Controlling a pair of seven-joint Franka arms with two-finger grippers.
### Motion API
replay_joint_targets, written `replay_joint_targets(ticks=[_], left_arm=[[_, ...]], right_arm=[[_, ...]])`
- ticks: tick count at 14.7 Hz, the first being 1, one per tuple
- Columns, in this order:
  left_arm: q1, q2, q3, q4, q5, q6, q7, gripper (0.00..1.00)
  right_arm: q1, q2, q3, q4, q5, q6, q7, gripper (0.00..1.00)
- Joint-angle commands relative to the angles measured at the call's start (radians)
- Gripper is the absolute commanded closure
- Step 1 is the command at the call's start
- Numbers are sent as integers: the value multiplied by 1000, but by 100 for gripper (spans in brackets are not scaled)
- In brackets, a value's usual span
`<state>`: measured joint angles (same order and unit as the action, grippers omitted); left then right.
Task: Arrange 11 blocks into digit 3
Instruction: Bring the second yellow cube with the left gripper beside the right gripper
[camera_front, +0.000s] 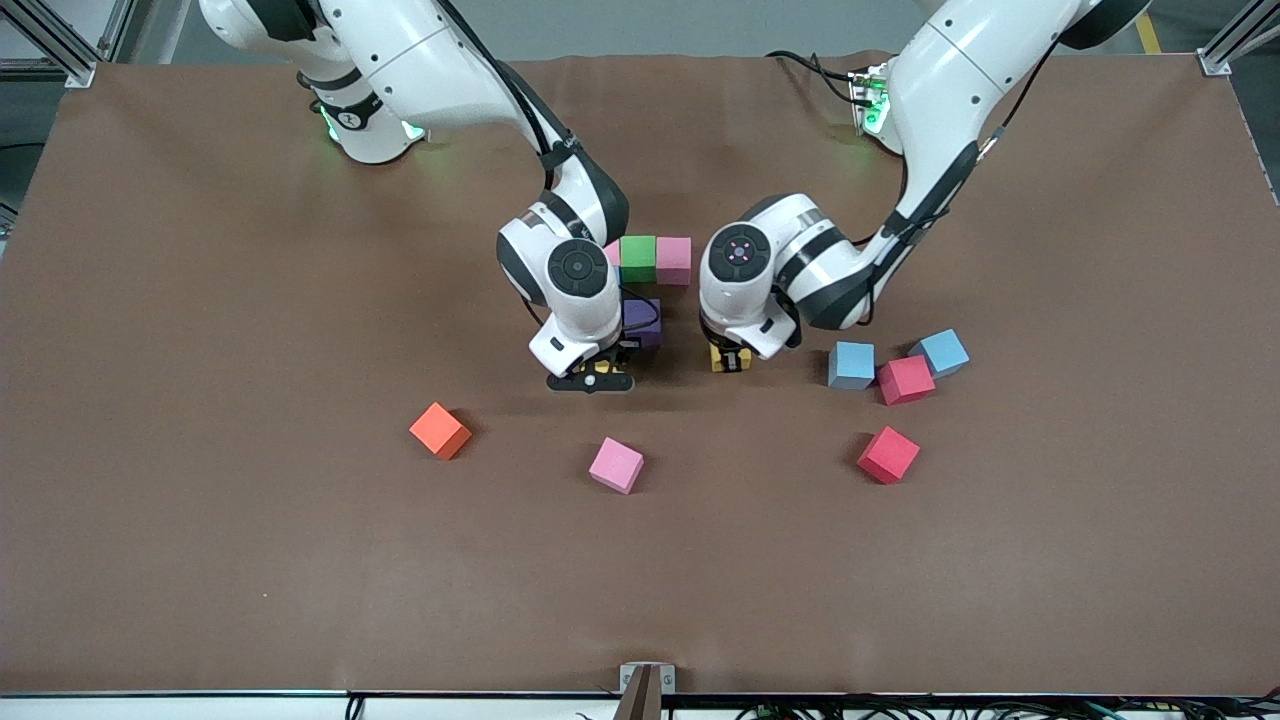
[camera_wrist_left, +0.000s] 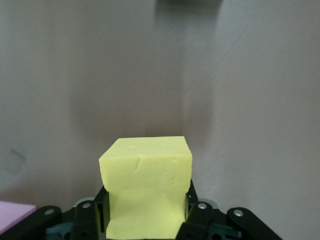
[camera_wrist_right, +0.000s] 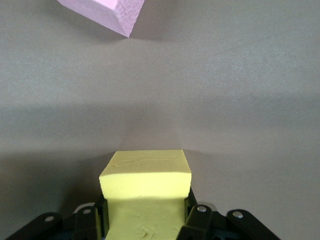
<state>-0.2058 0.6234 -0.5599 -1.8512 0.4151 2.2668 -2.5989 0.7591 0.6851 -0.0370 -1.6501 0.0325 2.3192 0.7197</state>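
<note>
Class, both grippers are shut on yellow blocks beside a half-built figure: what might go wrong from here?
1. The right gripper and left gripper work close together, so the arms may collide.
2. The right gripper hangs beside the purple block; lowering its yellow block may nudge the placed row.

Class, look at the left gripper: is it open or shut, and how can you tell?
Shut on a yellow block. In the left wrist view the left gripper has its black fingers pressed against both sides of the block.
</note>
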Motion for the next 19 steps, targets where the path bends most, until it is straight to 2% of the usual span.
replay_joint_targets(ticks=[1, 9, 19], left_arm=[[-29, 2, 0, -3, 5, 14, -44, 72], [-86, 35, 5, 12, 7, 85, -84, 72], [-133, 65, 8, 36, 10, 97, -92, 72]], right_arm=[[17, -36, -9, -48, -16, 8, 26, 98], [22, -36, -7, -50, -16, 0, 27, 98], [22, -38, -4, -48, -14, -23, 26, 98]])
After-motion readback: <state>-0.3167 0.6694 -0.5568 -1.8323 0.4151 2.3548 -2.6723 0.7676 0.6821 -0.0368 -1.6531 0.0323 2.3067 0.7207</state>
